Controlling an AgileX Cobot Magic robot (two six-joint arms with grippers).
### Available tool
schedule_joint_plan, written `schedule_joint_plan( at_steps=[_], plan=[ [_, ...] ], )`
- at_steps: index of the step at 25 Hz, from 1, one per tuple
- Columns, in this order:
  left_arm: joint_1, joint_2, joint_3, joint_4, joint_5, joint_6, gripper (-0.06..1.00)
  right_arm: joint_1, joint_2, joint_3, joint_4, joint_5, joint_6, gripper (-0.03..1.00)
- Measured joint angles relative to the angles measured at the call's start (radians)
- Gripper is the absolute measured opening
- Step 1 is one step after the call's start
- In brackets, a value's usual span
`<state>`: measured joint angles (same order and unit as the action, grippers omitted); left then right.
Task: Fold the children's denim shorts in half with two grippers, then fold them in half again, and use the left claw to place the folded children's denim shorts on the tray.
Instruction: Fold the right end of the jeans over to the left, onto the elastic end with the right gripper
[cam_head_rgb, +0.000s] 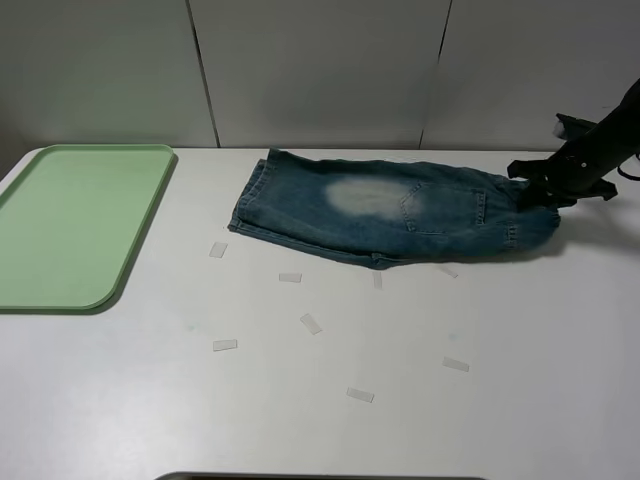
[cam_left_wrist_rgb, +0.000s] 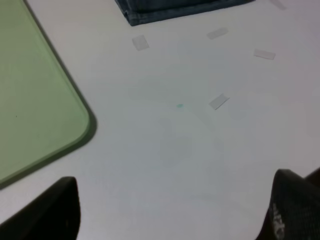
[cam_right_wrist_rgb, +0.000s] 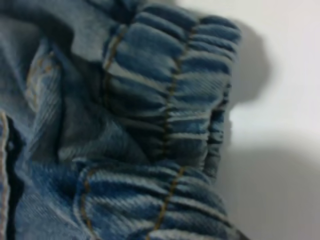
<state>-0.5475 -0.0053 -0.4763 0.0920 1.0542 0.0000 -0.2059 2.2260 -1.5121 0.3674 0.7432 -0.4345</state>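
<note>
Shows, nearest, the left claw (cam_left_wrist_rgb: 172, 212) poised high over the white table (cam_head_rgb: 520, 420), fingers (cam_left_wrist_rgb: 50, 212) spread wide and holding nothing, out of the overhead view. Beyond, shows scattered tape scraps (cam_head_rgb: 310, 323), then the tray (cam_head_rgb: 70, 230) at left, with nothing in it. Farther back, shows the children's denim shorts (cam_head_rgb: 390, 210) flat on the table, well apart from the tray, seemingly folded once already, leg over leg; leaves the second fold and the transfer to do. Farthest, at right, shows the right gripper (cam_head_rgb: 538, 190) reaching down onto the waistband (cam_right_wrist_rgb: 170, 115); cannot tell whether clamped on the cloth.
</note>
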Motion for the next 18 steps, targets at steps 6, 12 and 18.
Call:
schedule_joint_plan(
  at_steps=[6, 12, 18],
  plan=[
    [0.000, 0.000, 0.000, 0.000, 0.000, 0.000, 0.76, -0.036, -0.090, 0.000, -0.319, 0.113, 0.116, 0.06],
    [0.000, 0.000, 0.000, 0.000, 0.000, 0.000, 0.76, -0.065, -0.184, 0.000, -0.572, 0.138, 0.386, 0.06],
    [0.000, 0.000, 0.000, 0.000, 0.000, 0.000, 0.76, 0.013, -0.225, 0.000, -0.592, 0.145, 0.505, 0.06]
  ],
)
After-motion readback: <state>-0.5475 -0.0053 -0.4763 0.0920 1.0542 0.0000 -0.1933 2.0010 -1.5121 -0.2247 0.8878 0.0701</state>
